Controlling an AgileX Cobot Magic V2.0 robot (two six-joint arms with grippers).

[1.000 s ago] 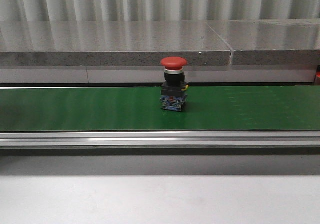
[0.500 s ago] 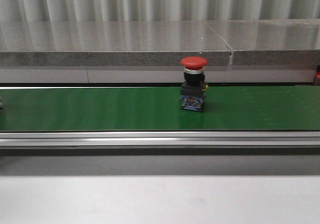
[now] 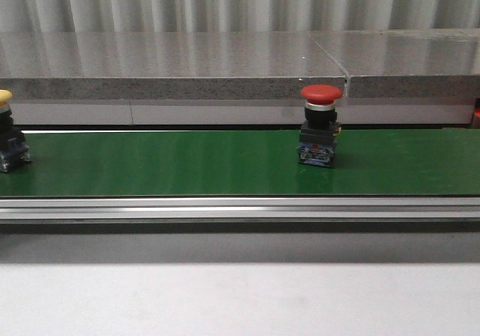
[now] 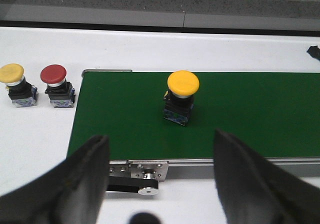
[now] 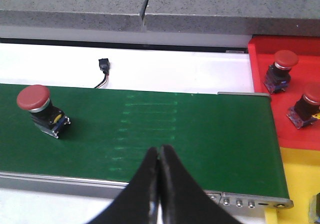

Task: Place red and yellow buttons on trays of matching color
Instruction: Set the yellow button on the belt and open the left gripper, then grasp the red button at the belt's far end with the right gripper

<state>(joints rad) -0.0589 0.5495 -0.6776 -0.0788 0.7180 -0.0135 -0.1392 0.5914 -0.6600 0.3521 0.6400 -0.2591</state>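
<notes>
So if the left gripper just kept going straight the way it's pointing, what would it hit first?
Probably the green conveyor belt. The open left gripper aims down toward it, with the yellow button just beyond, roughly centred between the fingers. Depth is unclear, so it might reach the button first.

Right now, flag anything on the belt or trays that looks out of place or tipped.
Nothing stands out. The red button and yellow button stand upright on the green belt, and two red buttons sit in the red tray, matching its color.
</notes>
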